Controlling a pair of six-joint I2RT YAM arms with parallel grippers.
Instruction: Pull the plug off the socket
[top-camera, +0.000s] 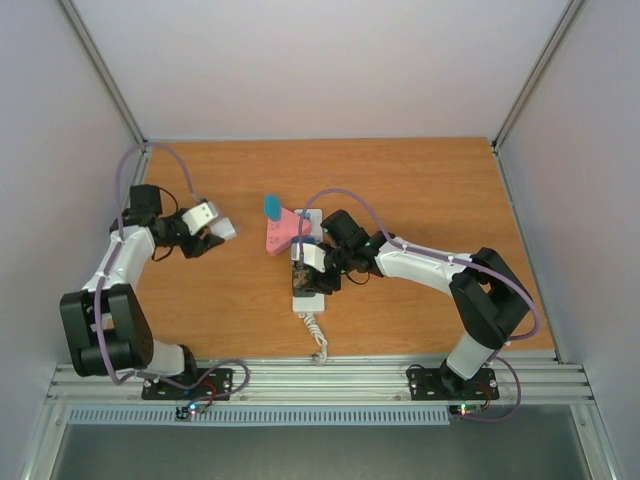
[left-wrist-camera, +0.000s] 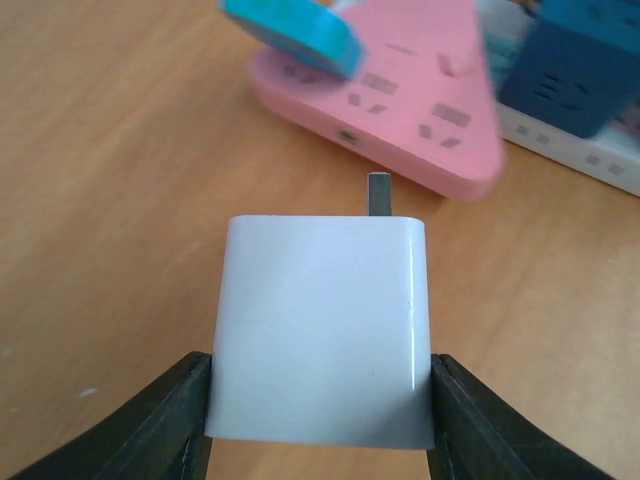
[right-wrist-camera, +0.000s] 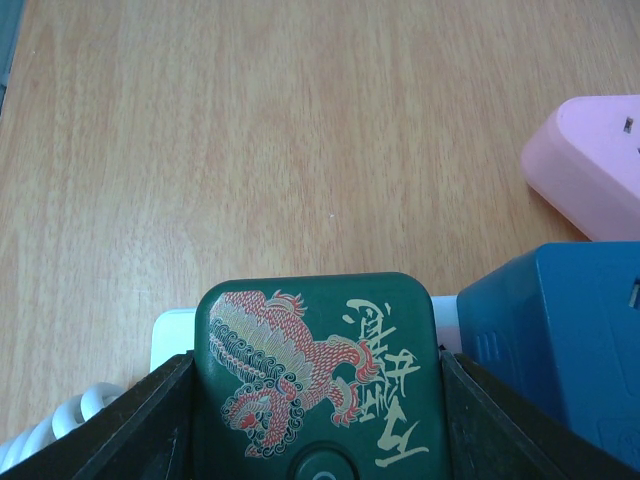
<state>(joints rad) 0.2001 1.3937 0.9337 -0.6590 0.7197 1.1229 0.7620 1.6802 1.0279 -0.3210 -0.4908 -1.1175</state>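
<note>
The right gripper (right-wrist-camera: 318, 415) presses its black fingers (right-wrist-camera: 150, 425) on both sides of a green dragon-printed plug (right-wrist-camera: 315, 360) sitting on the white socket (right-wrist-camera: 170, 335). A blue plug (right-wrist-camera: 550, 340) stands right beside it.

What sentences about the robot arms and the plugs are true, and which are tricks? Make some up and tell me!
1. The left gripper holds a white plug. True.
2. The white plug is pushed into a socket. False: it is free, and its metal prong is bare.
3. The right gripper grips a green plug with a dragon picture on it. True.
4. The green plug hangs high in the air. False: it sits on the white power strip, right beside a blue block.
</note>
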